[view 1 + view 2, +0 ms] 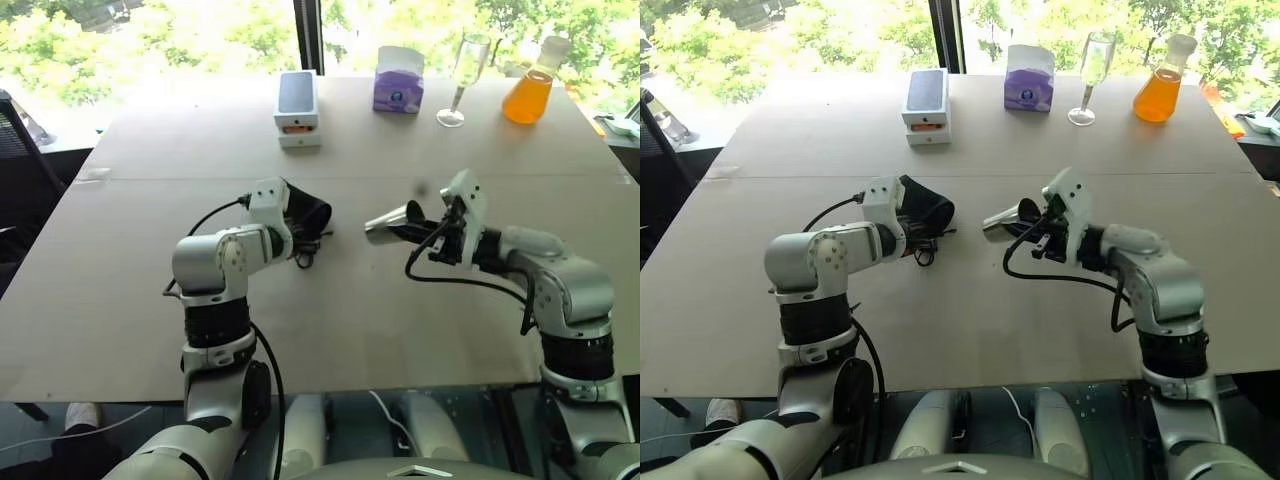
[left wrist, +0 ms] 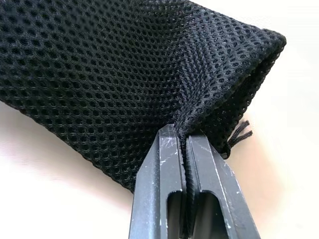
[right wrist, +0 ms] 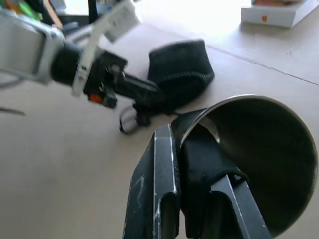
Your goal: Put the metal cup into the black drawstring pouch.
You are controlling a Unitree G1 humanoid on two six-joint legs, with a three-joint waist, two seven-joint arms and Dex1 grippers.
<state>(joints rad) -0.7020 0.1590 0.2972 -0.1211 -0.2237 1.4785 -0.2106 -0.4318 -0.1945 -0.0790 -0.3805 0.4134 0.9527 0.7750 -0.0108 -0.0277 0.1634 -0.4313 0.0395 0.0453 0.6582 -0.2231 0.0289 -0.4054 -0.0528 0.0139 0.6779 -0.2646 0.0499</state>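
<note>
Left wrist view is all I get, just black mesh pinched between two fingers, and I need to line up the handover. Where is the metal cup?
Observer: The metal cup is held off the table by the right pincer, one finger inside its rim.
Operator: Which way does its mouth face?
Observer: Back toward the right arm; its closed base points at the black drawstring pouch.
Operator: Is the pouch lifted?
Observer: Its far end rests on the table, the left pincer clamping one edge.

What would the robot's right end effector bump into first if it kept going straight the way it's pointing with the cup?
Probably the black drawstring pouch pinched in the left end effector. The right end effector, shut on the metal cup, points across the bare table toward it, though depth is hard to judge.
</note>
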